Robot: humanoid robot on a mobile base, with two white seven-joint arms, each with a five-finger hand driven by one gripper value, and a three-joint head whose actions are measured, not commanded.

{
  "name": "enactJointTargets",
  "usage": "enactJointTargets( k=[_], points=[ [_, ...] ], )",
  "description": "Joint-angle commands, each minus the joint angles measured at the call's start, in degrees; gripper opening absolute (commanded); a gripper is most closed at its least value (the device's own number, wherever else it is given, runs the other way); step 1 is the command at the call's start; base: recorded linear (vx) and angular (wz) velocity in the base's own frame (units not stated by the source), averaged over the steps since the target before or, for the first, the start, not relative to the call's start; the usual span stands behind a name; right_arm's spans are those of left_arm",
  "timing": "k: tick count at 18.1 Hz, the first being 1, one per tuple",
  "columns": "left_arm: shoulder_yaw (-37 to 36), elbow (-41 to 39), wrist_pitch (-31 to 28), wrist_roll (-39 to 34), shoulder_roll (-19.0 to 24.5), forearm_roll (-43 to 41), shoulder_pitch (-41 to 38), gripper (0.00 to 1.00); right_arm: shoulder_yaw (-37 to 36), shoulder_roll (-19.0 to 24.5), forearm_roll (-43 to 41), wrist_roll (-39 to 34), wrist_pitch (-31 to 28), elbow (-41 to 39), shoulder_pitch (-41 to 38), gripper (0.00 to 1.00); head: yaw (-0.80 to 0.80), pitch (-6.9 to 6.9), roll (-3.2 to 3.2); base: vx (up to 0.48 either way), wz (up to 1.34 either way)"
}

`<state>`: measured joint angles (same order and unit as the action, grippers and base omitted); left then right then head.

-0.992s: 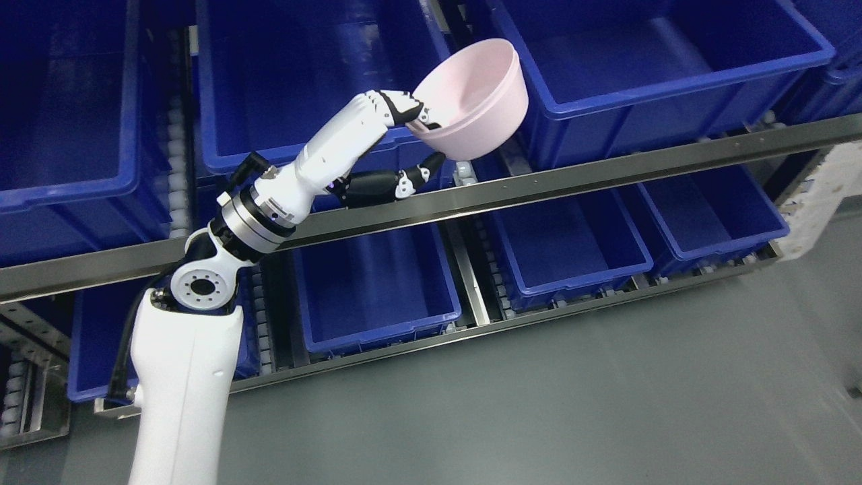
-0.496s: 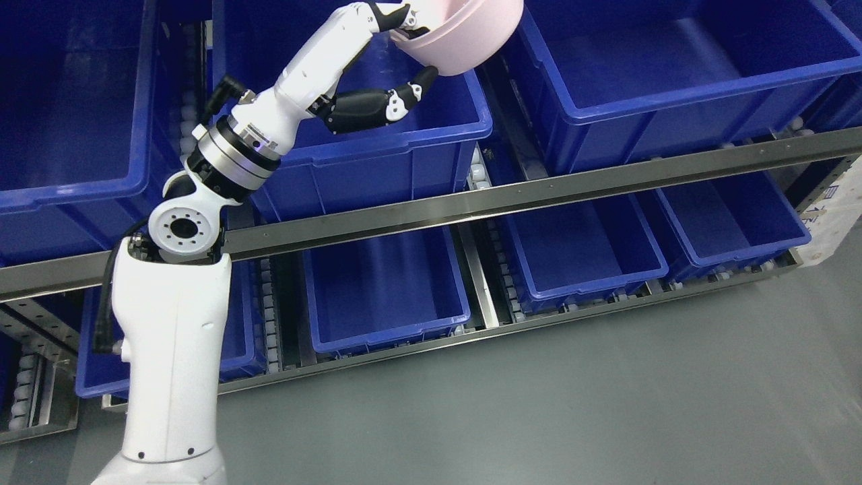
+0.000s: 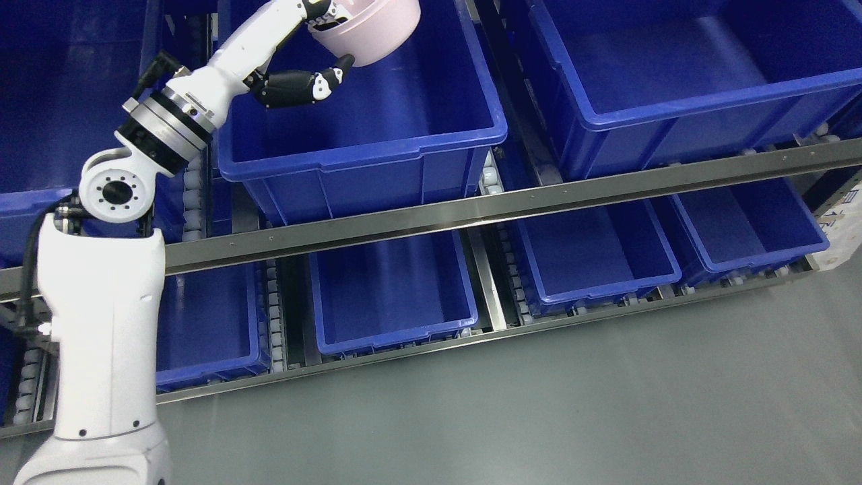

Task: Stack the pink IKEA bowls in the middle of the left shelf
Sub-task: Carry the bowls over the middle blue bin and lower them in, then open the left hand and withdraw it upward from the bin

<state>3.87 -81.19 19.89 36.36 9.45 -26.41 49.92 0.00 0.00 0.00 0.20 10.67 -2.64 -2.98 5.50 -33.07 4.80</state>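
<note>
Black-tipped fingers (image 3: 322, 8) are curled over the rim of the pink bowl (image 3: 374, 30), and the dark thumb (image 3: 316, 84) reaches up from below so its tip sits against the bowl's underside. So the left hand (image 3: 316, 47) has a proper pinch grip on it, fingers on top and thumb under. The bowl is cut off by the top edge of the frame, so only its lower wall and base show, tilted a bit.

Bowl is hanging in the air above the inside of the middle blue bin (image 3: 363, 128) on the upper shelf level, toward the bin's back part, not touching the floor of it as far as I can tell. Nothing else visible inside that bin.

Going back from the hand: white forearm, then the silver-and-black wrist ring (image 3: 165, 124), then the round white joint and the big white arm segment (image 3: 101, 323) coming up from the lower left corner.

Around it, another blue bin (image 3: 673, 74) sits just to the right on the same level, and one more on the left edge. A long steel rail (image 3: 539, 195) runs across the front of that shelf. Below it is a lower row of smaller blue bins (image 3: 390, 289), and then grey floor (image 3: 539, 404).

Right arm doesn't show anywhere.
</note>
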Motion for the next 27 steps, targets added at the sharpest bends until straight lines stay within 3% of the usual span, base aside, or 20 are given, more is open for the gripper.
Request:
enactJointTargets(
  k=[1, 3, 8, 9, 10, 14, 18, 20, 22, 25, 27],
  points=[
    [-2.63, 16.74, -0.38, 0.02, 6.64, -7.69, 6.23, 0.07, -0.53, -1.00, 0.44, -0.38, -0.04, 0.00, 0.00, 1.00, 0.00, 0.00, 0.00, 0.019, 0.00],
    [-4.13, 20.44, -0.47, 0.02, 6.64, -7.87, 7.90, 0.08, -0.61, -1.00, 0.44, -0.47, -0.04, 0.00, 0.00, 1.00, 0.00, 0.00, 0.00, 0.018, 0.00],
    [-4.75, 21.25, -2.40, -0.06, 5.50, -7.96, 7.29, 0.13, -0.53, -1.00, 0.44, -0.38, -0.04, 0.00, 0.00, 1.00, 0.00, 0.00, 0.00, 0.002, 0.00],
    [-4.75, 21.51, -2.49, -0.06, 4.71, -7.96, 7.29, 0.22, -0.61, -1.00, 0.44, -0.38, -0.04, 0.00, 0.00, 1.00, 0.00, 0.00, 0.00, 0.012, -0.01],
    [-4.84, 21.86, -2.58, -0.15, 3.66, -7.96, 7.29, 0.42, -0.61, -1.00, 0.44, -0.38, -0.04, 0.00, 0.00, 1.00, 0.00, 0.00, 0.00, 0.000, 0.00],
    [-3.97, 22.04, -2.75, -1.29, -1.00, -7.87, 7.03, 0.63, -0.61, -1.00, 0.44, -0.38, -0.04, 0.00, 0.00, 1.00, 0.00, 0.00, 0.00, -0.009, 0.00],
    [-1.59, 22.04, -2.84, -8.13, -4.69, -7.17, 6.94, 0.83, -0.61, -1.00, 0.44, -0.47, -0.04, 0.00, 0.00, 1.00, 0.00, 0.00, 0.00, -0.028, 0.00],
    [4.26, 21.95, -2.84, -14.09, -8.45, -6.12, 6.94, 0.89, -0.61, -1.00, 0.44, -0.38, -0.04, 0.00, 0.00, 1.00, 0.00, 0.00, 0.00, -0.048, -0.02],
    [11.56, 21.43, -3.28, -23.04, -8.45, 0.26, 7.12, 0.89, -0.53, -1.00, 0.44, -0.47, -0.04, 0.00, 0.00, 1.00, 0.00, 0.00, 0.00, -0.022, -0.03],
    [12.30, 18.98, -7.74, -33.34, -8.45, 19.47, 6.77, 0.89, -0.61, -1.00, 0.44, -0.38, -0.04, 0.00, 0.00, 1.00, 0.00, 0.00, 0.00, 0.001, -0.02],
    [12.04, 11.88, -14.15, -37.14, -8.45, 22.01, 4.15, 0.89, -0.61, -1.00, 0.44, -0.38, -0.04, 0.00, 0.00, 1.00, 0.00, 0.00, 0.00, 0.012, -0.01]
  ],
)
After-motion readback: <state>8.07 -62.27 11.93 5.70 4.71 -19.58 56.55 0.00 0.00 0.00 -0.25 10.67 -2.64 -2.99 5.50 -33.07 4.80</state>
